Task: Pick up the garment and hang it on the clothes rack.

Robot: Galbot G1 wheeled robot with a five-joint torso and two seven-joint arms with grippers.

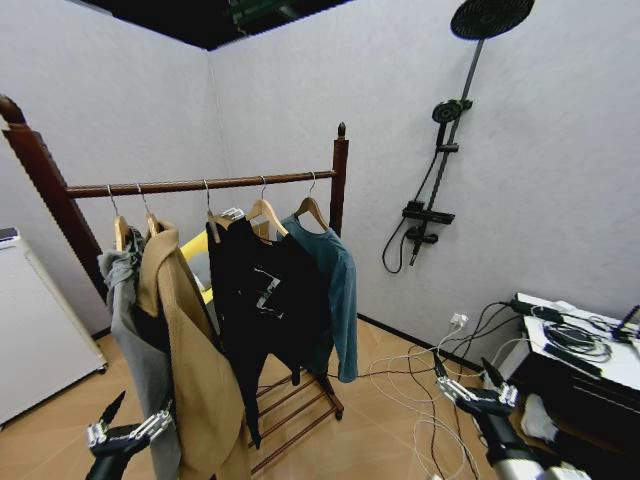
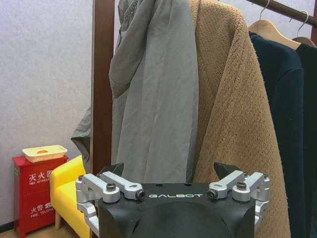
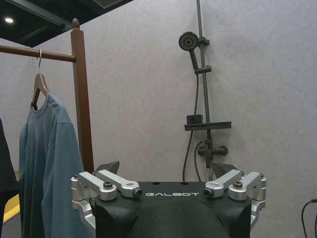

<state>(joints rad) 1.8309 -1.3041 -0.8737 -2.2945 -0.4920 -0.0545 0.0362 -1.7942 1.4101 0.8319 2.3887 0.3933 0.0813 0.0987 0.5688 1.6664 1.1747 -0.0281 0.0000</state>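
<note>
The garment (image 1: 338, 285), a teal long-sleeved top, hangs from a wooden hanger (image 1: 310, 210) at the right end of the clothes rack's bar (image 1: 200, 185), beside the right post (image 1: 340, 185). In the right wrist view the garment (image 3: 49, 163) hangs next to that post (image 3: 81, 99). My right gripper (image 1: 470, 385) (image 3: 166, 167) is open and empty, low and well to the right of the rack. Low at the left, in front of the hanging coats, my left gripper (image 1: 130, 425) (image 2: 170, 171) is also open and empty.
On the bar also hang a grey hooded jacket (image 1: 125, 300) (image 2: 158, 89), a tan coat (image 1: 190, 350) (image 2: 233, 124) and a black printed T-shirt (image 1: 265, 295). A black shower stand (image 1: 440, 170) (image 3: 198, 99) is on the wall. Cables (image 1: 420, 385) litter the floor. A white cabinet (image 1: 30, 320) stands left, a yellow chair (image 2: 72, 196) behind.
</note>
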